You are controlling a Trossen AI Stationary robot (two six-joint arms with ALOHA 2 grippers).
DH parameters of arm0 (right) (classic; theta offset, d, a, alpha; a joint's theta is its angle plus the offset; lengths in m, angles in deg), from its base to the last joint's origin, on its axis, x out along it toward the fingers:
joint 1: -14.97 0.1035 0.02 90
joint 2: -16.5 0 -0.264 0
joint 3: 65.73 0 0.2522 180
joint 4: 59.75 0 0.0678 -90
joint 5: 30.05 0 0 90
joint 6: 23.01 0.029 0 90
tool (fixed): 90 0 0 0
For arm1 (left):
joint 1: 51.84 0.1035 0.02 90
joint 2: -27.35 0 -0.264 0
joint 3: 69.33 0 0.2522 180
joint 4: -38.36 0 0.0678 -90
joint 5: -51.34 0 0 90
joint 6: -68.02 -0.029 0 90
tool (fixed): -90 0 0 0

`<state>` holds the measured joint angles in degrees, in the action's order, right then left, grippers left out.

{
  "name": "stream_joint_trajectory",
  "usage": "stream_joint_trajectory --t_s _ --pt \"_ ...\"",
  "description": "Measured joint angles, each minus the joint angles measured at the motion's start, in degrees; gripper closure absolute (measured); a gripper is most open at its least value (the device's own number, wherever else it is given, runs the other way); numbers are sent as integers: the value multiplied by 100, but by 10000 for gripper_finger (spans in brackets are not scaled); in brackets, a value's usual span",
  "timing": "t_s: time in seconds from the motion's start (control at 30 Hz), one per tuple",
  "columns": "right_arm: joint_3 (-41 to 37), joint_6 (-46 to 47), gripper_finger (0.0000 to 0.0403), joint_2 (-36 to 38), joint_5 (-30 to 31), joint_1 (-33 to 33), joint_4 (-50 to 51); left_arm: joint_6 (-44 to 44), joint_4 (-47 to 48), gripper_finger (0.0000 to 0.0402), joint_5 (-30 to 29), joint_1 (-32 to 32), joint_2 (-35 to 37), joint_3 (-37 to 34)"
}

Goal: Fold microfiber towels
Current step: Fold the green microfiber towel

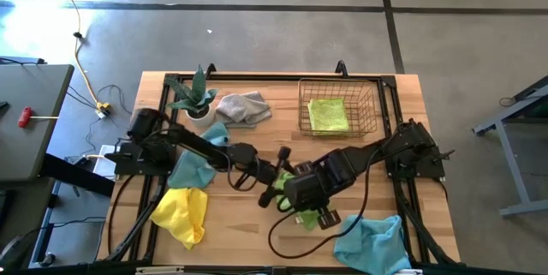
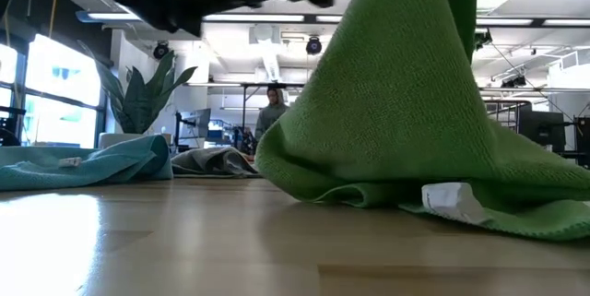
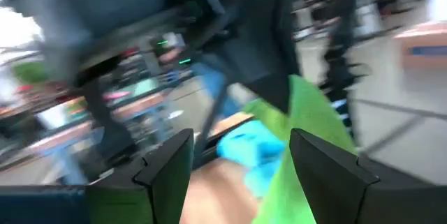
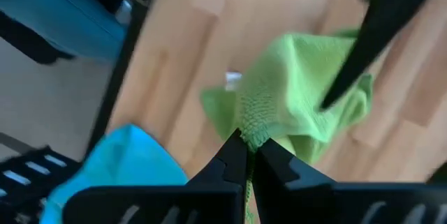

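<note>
Grey concrete floor surrounds the wooden bench (image 1: 257,224), and the low view looks across it into a bright workshop where a person (image 2: 274,102) stands far back. No writing can be read anywhere; a white tag (image 2: 450,199) on the lime green towel (image 2: 406,112) shows no legible print.

That towel hangs lifted near the bench's middle, its lower folds resting on the wood. The right gripper (image 4: 246,155) has its jaws closed tight on a pinch of the towel's edge. The left gripper (image 3: 241,165) sits just beside it with jaws partly open and nothing between them; its wrist view is badly smeared.

A second lime green towel (image 1: 327,114) lies in the wire basket (image 1: 370,104) at the far right. The grey towel (image 1: 244,108) sits beside a potted plant (image 1: 195,95) at the far edge. One light blue towel (image 1: 190,170) lies under the left arm, with the yellow towel (image 1: 181,213) at the near left edge. Another light blue towel (image 1: 375,242) lies at the near right corner, partly cut off by the picture's edge.

Bare wood lies open between the yellow towel and the near blue one. In the high view the arms hide most of the lifted towel.
</note>
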<state>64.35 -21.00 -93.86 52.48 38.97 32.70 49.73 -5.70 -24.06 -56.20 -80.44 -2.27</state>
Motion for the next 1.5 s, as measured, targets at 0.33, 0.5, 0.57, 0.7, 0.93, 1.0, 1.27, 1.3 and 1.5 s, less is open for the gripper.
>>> stream_joint_trajectory --t_s 0.33,0.5,0.57,0.7,0.93,1.0,1.27,1.3,1.5 --pt "2 910 403 0 -201 343 -196 -130 1413 172 1856 -1 -420 839" --pt "2 1294 403 0 -142 474 -209 -4 2281 172 2454 -4 -413 929" --pt "2 1395 403 0 10 522 -7 120 2668 172 2651 -25 -415 926" --pt "2 1441 403 0 750 583 634 128 3139 172 2695 -90 -418 926" --pt "2 351 403 4 3506 595 922 122 2660 172 2486 -410 -415 926" --pt "2 -527 403 11 4141 573 671 120 2469 172 2136 -507 -411 926" --pt "2 -3233 403 11 5877 278 -838 319 2325 172 390 -595 -411 926" --pt "2 -3564 403 11 6054 262 -1020 393 2325 172 114 -589 -411 926" --pt "2 -3704 403 11 6014 235 -1035 687 2335 172 -1209 -580 -382 922"
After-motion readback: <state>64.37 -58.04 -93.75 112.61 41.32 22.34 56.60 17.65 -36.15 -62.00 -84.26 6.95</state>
